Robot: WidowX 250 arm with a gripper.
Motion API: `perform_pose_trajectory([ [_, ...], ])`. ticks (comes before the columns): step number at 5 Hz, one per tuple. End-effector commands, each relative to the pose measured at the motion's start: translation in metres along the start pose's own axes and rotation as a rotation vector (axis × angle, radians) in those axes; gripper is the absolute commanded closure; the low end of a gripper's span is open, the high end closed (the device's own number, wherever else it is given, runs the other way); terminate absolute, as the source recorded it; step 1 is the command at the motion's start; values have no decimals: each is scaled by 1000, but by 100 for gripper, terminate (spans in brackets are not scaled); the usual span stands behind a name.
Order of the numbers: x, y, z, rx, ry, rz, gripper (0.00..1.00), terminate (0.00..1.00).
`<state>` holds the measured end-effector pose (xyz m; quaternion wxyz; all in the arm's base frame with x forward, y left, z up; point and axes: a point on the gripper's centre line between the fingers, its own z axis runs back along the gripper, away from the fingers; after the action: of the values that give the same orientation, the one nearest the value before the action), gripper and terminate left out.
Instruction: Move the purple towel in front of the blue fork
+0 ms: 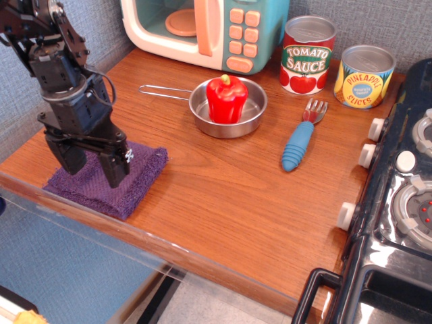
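Observation:
The purple towel (pixel 135 179) lies folded at the front left corner of the wooden counter. My black gripper (pixel 94 165) hangs right over the towel, its two fingers spread apart with the tips down at the cloth; nothing is held between them. The blue fork (pixel 298 144) lies toward the right of the counter, its silver tines pointing toward the back, its ribbed handle toward the front. The fork is far to the right of the gripper.
A steel pan (pixel 253 115) holding a red pepper (pixel 226 98) sits mid-counter. A toy microwave (pixel 202 27), a tomato sauce can (pixel 308 54) and a pineapple can (pixel 364 75) stand at the back. A black stove (pixel 398 202) is on the right.

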<state>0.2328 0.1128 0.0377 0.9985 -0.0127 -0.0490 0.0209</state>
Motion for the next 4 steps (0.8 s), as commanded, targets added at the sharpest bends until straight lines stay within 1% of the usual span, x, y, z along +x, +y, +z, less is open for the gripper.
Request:
perform_pose_trajectory([
  [1, 35, 3, 24, 125, -79, -54, 0, 0],
  [2, 41, -4, 21, 144, -84, -72, 0, 0],
  [3, 41, -2, 10, 119, -66, -57, 0, 0],
  [4, 32, 5, 4, 109, -29, -37, 0, 0],
])
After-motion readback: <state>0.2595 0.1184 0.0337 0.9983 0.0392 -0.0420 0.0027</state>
